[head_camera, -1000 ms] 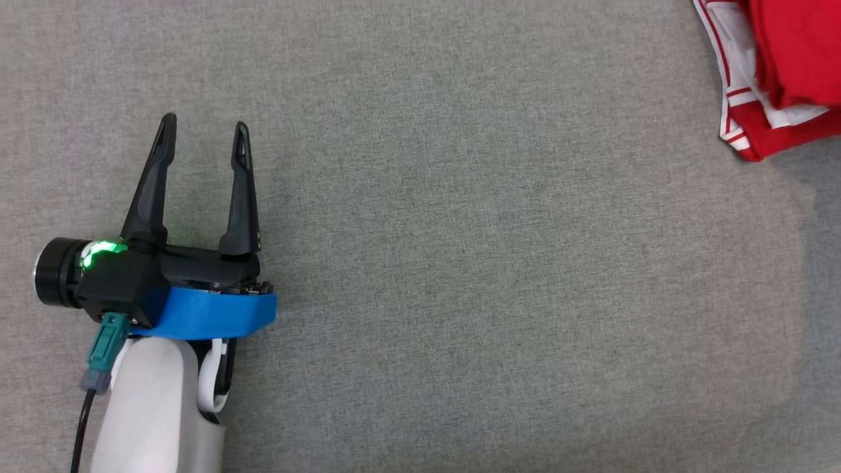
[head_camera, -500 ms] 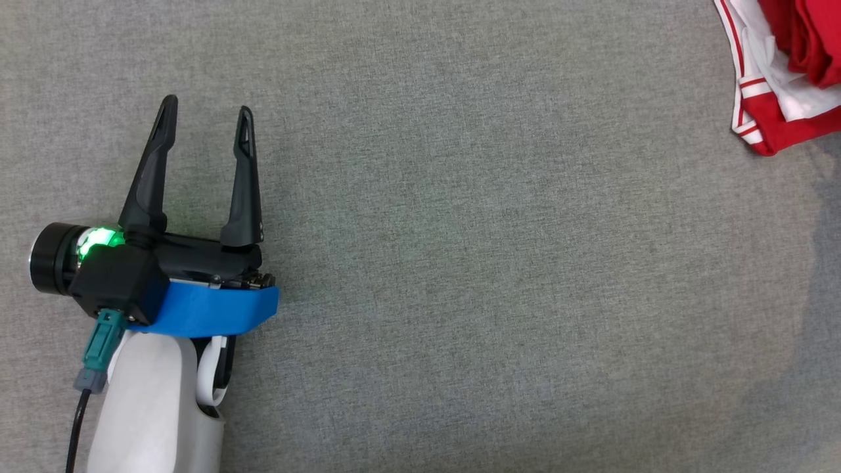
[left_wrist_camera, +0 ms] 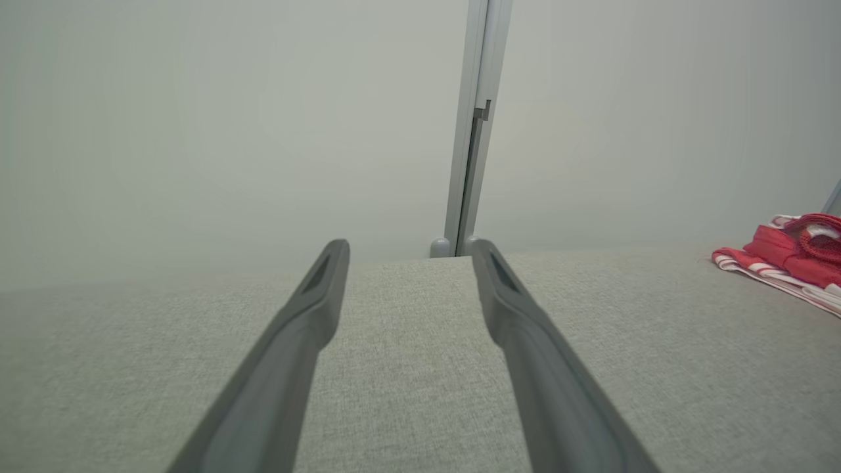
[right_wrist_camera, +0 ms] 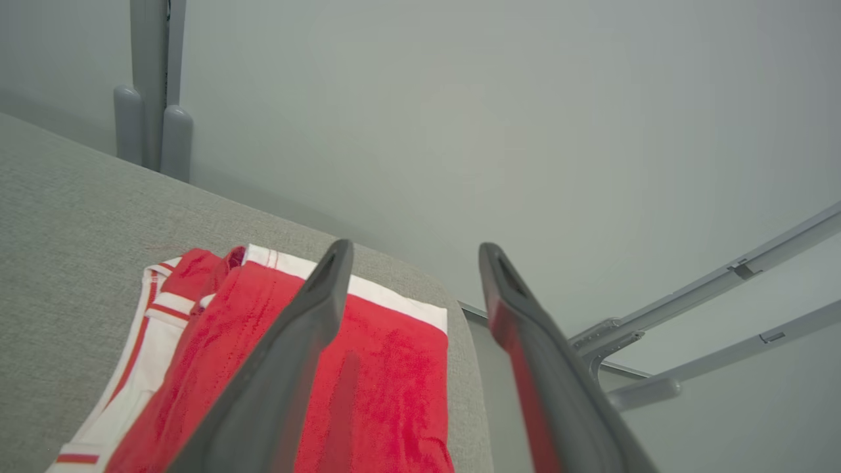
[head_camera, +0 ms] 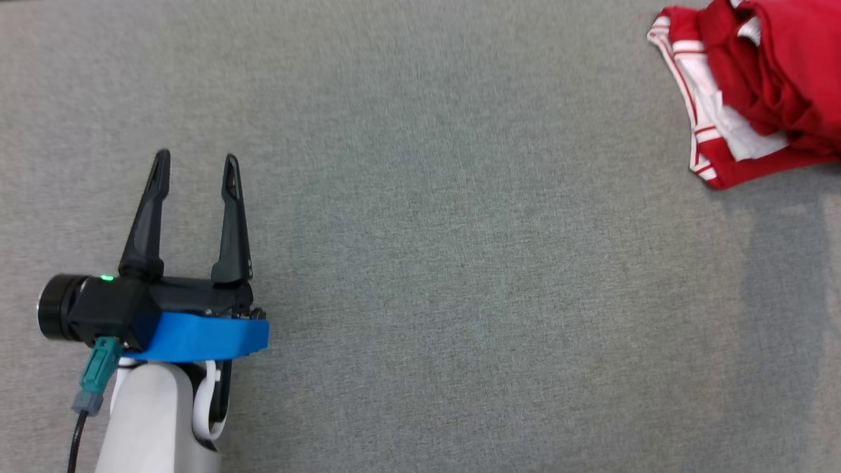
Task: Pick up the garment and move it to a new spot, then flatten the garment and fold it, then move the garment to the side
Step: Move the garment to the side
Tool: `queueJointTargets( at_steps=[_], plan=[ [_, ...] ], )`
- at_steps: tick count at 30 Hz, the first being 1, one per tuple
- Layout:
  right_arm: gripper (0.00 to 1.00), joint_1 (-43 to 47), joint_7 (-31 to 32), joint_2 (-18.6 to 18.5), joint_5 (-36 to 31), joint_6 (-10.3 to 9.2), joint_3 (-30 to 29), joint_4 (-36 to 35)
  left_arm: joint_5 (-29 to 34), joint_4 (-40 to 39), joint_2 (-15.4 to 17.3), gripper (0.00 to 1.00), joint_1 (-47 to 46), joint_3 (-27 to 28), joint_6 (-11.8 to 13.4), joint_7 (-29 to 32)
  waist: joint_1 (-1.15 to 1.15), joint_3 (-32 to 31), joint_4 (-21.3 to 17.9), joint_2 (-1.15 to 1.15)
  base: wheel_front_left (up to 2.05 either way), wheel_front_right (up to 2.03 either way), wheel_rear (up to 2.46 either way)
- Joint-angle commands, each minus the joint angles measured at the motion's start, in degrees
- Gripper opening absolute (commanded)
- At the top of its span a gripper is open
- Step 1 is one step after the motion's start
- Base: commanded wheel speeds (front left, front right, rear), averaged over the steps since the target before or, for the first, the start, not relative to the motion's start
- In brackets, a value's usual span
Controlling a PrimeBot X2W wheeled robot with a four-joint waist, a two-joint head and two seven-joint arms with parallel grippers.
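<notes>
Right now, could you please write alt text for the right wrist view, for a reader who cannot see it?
The right gripper, jaws open, hangs above a folded red and white garment lying at the corner of a grey table.

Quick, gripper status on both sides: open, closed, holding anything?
Left gripper: open, empty.
Right gripper: open, nothing between its fingers; the red garment lies below it.

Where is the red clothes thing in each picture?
Head view: the red garment lies in the top right corner.
Left wrist view: red garment at the right edge, halfway up.
Right wrist view: red garment lower left, beyond the right tool.
Shared landmark: the grey cloth surface beneath it.
</notes>
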Motion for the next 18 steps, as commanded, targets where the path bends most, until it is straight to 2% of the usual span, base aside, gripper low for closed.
queueJointTargets(
  at_steps=[1, 5, 6, 11, 18],
  plan=[
    [1.0, 1.42, -0.62, 0.99, -0.08, -0.01, -0.08, -0.58, -0.3, 0.24, -0.19, 1.0, 1.02, 0.49, 0.19, -0.12, 0.01, -1.73, -0.72, 0.0, 0.0, 0.0, 0.0],
    [1.0, 4.6, -1.72, 4.72, -0.66, -0.01, -0.65, -3.49, -0.72, 1.18, -0.5, 1.0, 3.36, 1.15, 0.29, -0.11, 0.01, -5.62, 0.08, 0.0, 0.0, 0.0, 0.0],
    [1.0, 6.66, -1.9, 6.5, -1.24, -0.01, -0.91, -5.94, -0.8, 1.66, -0.63, 1.0, 4.56, 1.72, 0.31, -0.11, 0.01, -7.34, 0.57, 0.0, 0.0, 0.0, 0.0],
    [1.0, 13.51, -1.91, 10.88, -1.93, -0.01, -3.44, -13.5, -0.83, 2.07, -0.87, 1.0, 7.62, 2.99, 0.75, -0.12, 0.01, -11.15, 1.64, 0.0, 0.0, 0.0, 0.0],
    [1.0, 24.49, -1.93, 15.7, -3.09, -0.01, -7.09, -21.19, -1.18, 3.04, -1.18, 1.0, 11.39, 4.39, 0.89, -0.12, 0.01, -16.2, 3.26, 0.0, 0.0, 0.0, 0.0]
  ],
)
